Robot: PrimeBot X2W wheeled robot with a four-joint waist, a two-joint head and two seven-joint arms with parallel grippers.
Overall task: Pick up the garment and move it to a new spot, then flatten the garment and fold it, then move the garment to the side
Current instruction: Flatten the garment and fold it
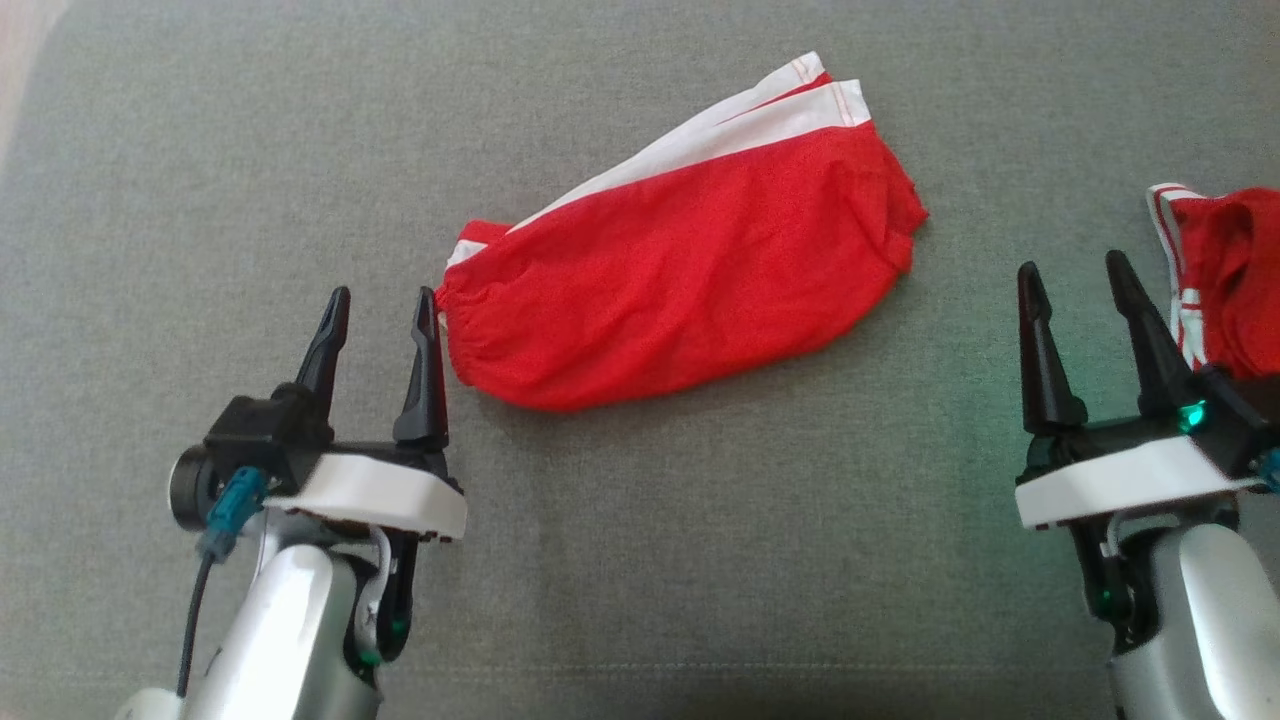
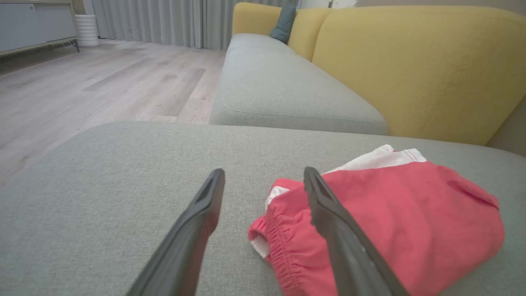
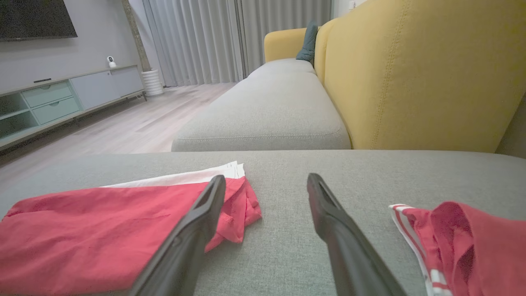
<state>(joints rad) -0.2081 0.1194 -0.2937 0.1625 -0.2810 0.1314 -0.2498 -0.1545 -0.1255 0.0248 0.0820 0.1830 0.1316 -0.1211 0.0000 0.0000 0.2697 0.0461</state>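
A red garment (image 1: 680,270) with white side panels lies folded on the grey cushion (image 1: 640,560), its elastic waistband toward the left. The left wrist view shows the same garment (image 2: 390,213), and so does the right wrist view (image 3: 102,230). My left gripper (image 1: 382,310) stands open just left of the waistband, its right finger close beside the cloth, nothing between its fingers (image 2: 205,205). Well to the right of the garment, my right gripper (image 1: 1075,275) is open and empty, hovering over bare cushion.
A second red item with white stripes (image 1: 1225,270) lies bunched at the right edge, just beyond my right gripper, and shows again (image 3: 460,242) in the right wrist view. A yellow sofa back (image 2: 419,70) rises behind the cushion. Wooden floor (image 2: 102,86) lies past the cushion's edge.
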